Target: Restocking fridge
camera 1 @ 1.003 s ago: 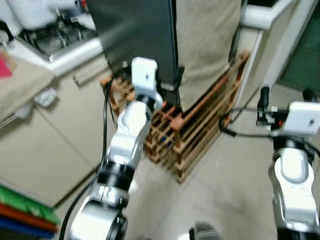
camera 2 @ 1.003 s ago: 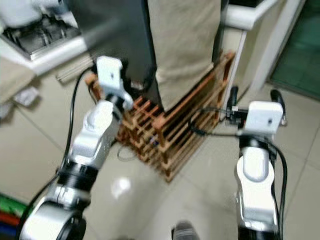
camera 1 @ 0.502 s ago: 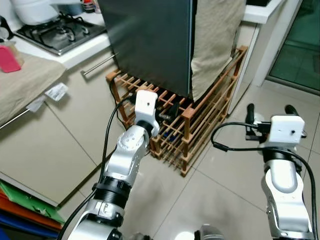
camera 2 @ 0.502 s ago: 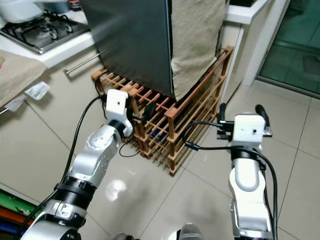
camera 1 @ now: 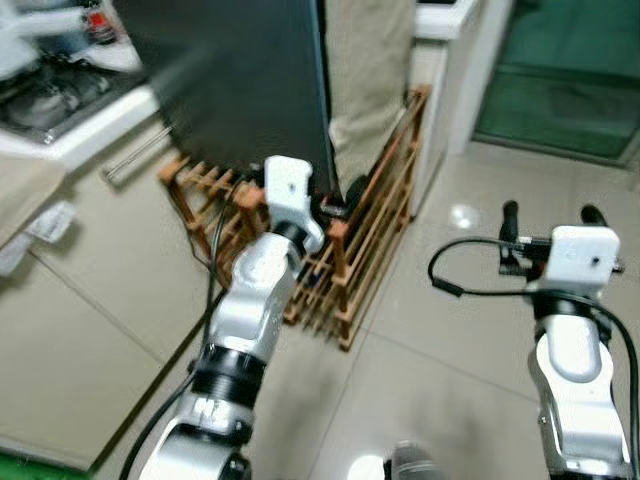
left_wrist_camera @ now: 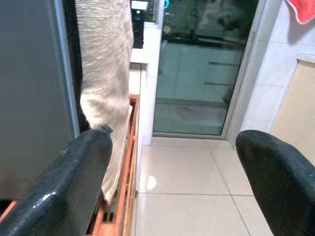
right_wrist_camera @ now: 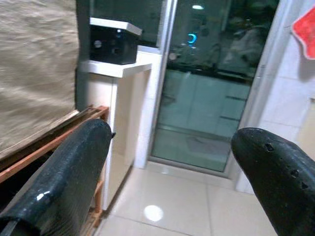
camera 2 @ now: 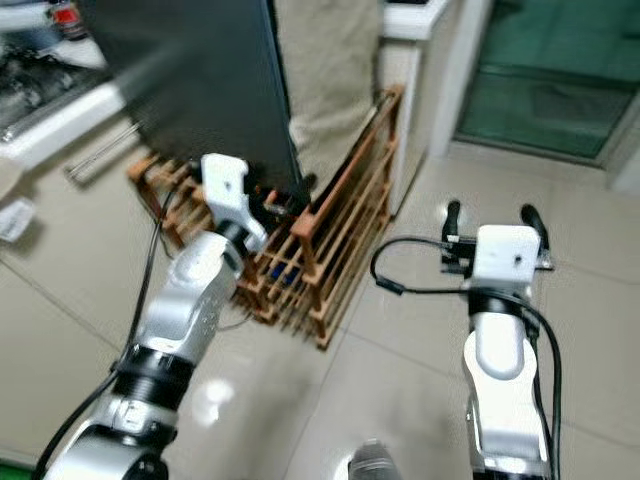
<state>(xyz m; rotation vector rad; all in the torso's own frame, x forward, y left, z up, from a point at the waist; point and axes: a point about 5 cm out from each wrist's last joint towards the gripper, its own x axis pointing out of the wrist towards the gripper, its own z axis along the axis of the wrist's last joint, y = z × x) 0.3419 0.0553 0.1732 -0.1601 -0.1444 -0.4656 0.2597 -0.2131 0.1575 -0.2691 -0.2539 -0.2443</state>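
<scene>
The dark grey fridge side [camera 1: 240, 90] stands ahead, with a beige cloth [camera 1: 365, 80] hanging along its right edge. My left gripper [left_wrist_camera: 172, 187] is raised in front of the fridge's lower corner, above a wooden slatted rack [camera 1: 370, 240]; it is open and holds nothing. My right gripper [camera 1: 550, 220] is held up over the tiled floor [camera 1: 450, 330] to the right of the rack, also open and holding nothing. The eye views are blurred.
The wooden rack sits on the floor against the fridge base. A white counter end [camera 1: 445, 60] and a glass sliding door [camera 1: 560, 70] lie beyond on the right. At left are a stove [camera 1: 40, 95] and cabinet fronts with a bar handle [camera 1: 130, 155].
The whole picture has swung, so the fridge and rack sit further left and more of the glass door shows. Both grippers stay open, held out much as before.
</scene>
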